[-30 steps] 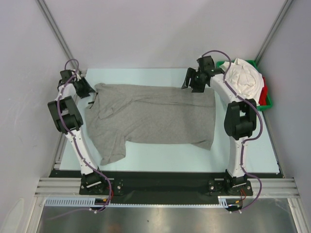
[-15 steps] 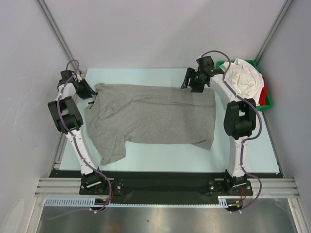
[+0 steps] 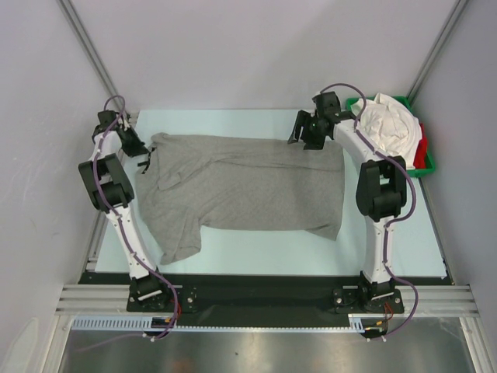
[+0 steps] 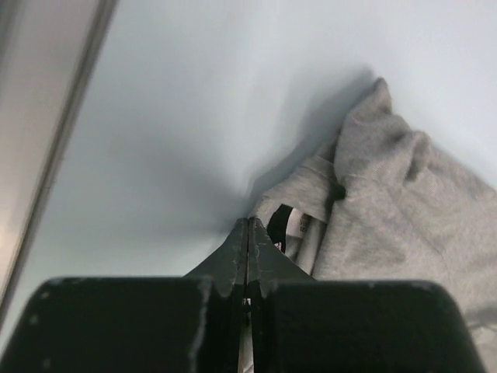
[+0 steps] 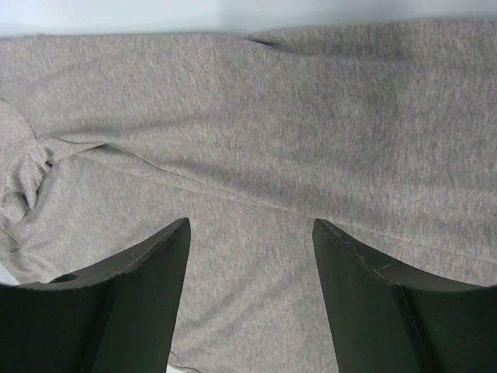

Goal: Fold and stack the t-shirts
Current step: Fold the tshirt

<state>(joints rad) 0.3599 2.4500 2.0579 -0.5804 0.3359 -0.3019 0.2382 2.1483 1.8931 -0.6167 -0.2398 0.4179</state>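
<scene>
- Left end effector (image 4: 247, 227): fingers closed tip to tip at the grey t-shirt (image 3: 248, 186) collar; I cannot tell whether fabric is caught.
- Right end effector (image 5: 250, 227): wide open, empty, above the shirt's far edge.
- Shirt lies spread on the tabletop (image 3: 256, 249).

**One fixed overhead view and two close wrist views, all sharing the grey t-shirt (image 3: 256, 186).**

The top camera sits high behind the arm bases (image 3: 151, 294), which line the bottom of its frame. It looks down and forward over the whole table (image 3: 272, 245), from far enough to take in both arms. The left wrist camera looks along the left gripper (image 4: 247, 225), whose fingers are pressed together at lower centre. It sits very near the table and catches only the shirt's collar corner at the right of its frame. That corner is the cloth's upper left in the top view. The right wrist camera faces down between the spread fingers of the right gripper (image 5: 250, 225), close above the shirt, which nearly fills its frame.
</scene>
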